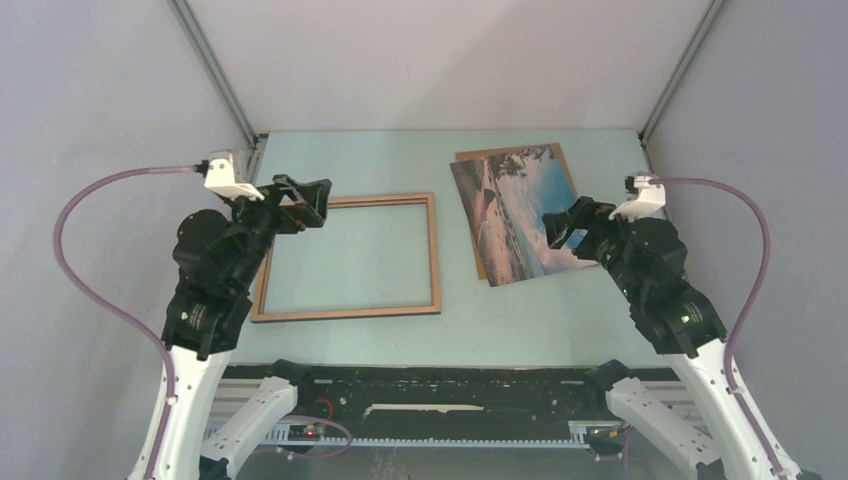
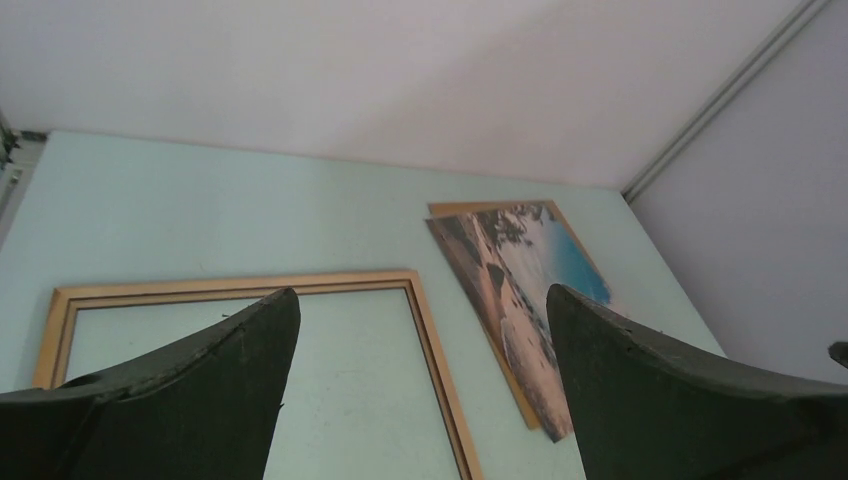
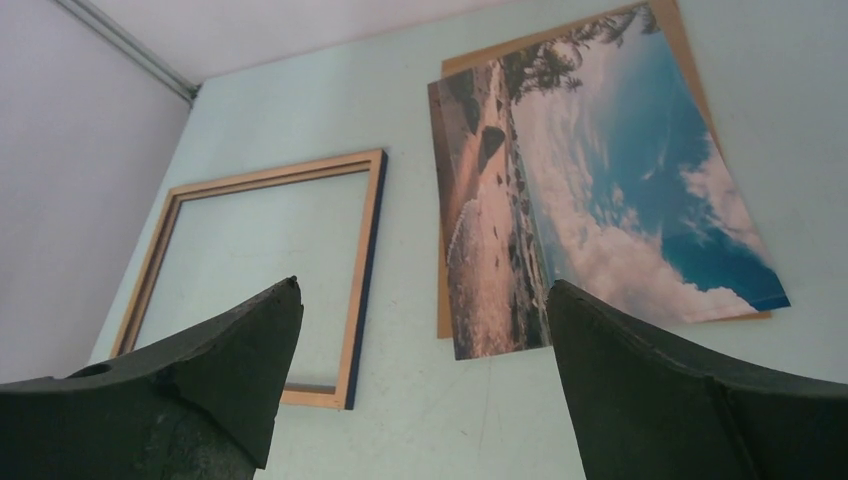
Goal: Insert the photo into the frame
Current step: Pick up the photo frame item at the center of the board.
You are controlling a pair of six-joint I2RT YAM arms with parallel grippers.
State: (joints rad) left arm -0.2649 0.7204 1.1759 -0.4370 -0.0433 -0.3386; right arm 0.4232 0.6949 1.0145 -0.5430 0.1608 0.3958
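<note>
The frame (image 1: 434,250) lies flat on the table left of centre, wood-brown face up, with bare table showing inside it. The photo (image 1: 515,215), a rocky coast under blue sky, lies picture side up to its right, skewed on top of a brown backing board (image 1: 500,153). My left gripper (image 1: 305,203) hovers open over the frame's far-left corner. My right gripper (image 1: 562,228) hovers open over the photo's right edge. Neither holds anything. The left wrist view shows the frame (image 2: 230,288) and photo (image 2: 520,280) beyond the open gripper (image 2: 422,290). The right wrist view shows the frame (image 3: 365,250) and photo (image 3: 600,190) beyond the open gripper (image 3: 424,284).
The pale green table (image 1: 350,160) is closed in by grey walls at the back and on both sides. The backing board (image 3: 442,300) sticks out from under the photo's left and far edges. A black rail (image 1: 420,385) runs along the near edge between the arm bases.
</note>
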